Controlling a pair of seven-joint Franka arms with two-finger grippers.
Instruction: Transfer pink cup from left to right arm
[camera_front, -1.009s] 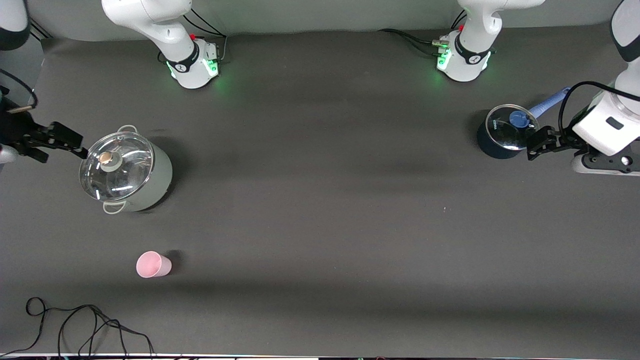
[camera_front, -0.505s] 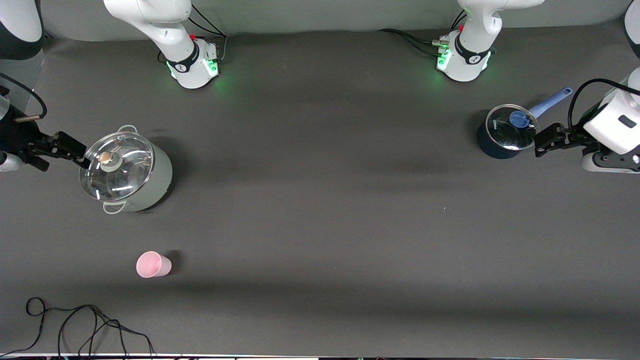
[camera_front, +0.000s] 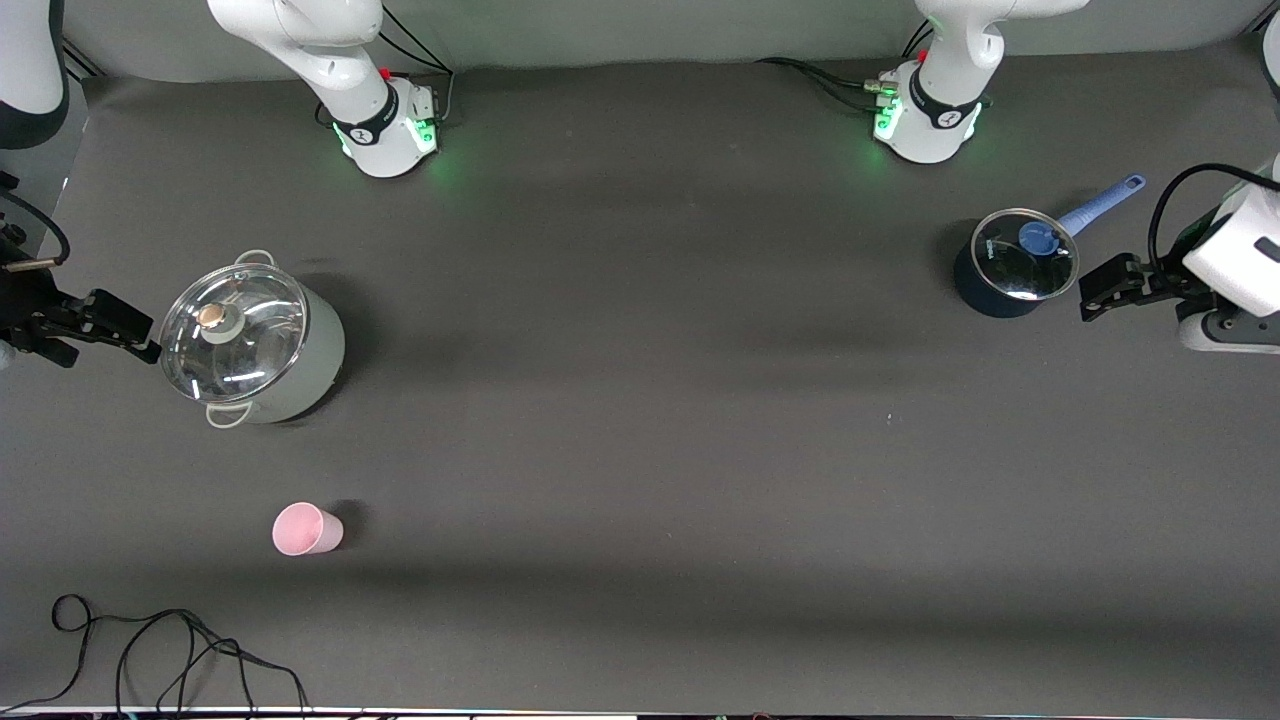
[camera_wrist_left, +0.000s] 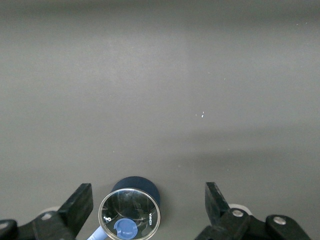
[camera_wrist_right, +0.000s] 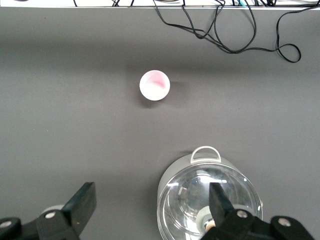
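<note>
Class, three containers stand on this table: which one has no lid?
The pink cup: open-topped and smallest. The grey pot and the blue-handled saucepan both carry glass lids.

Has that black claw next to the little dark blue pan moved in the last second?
Yes. The open left gripper has pulled away from the small dark blue lidded saucepan, toward the table's edge at the left arm's end.

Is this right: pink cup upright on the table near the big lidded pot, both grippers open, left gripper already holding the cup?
Not quite. The left gripper holds nothing: it is open, beside the blue-handled saucepan at the left arm's end. The front view shows the pink cup standing alone on the table, nearer the camera than the big lidded pot. The right gripper is open too.
</note>
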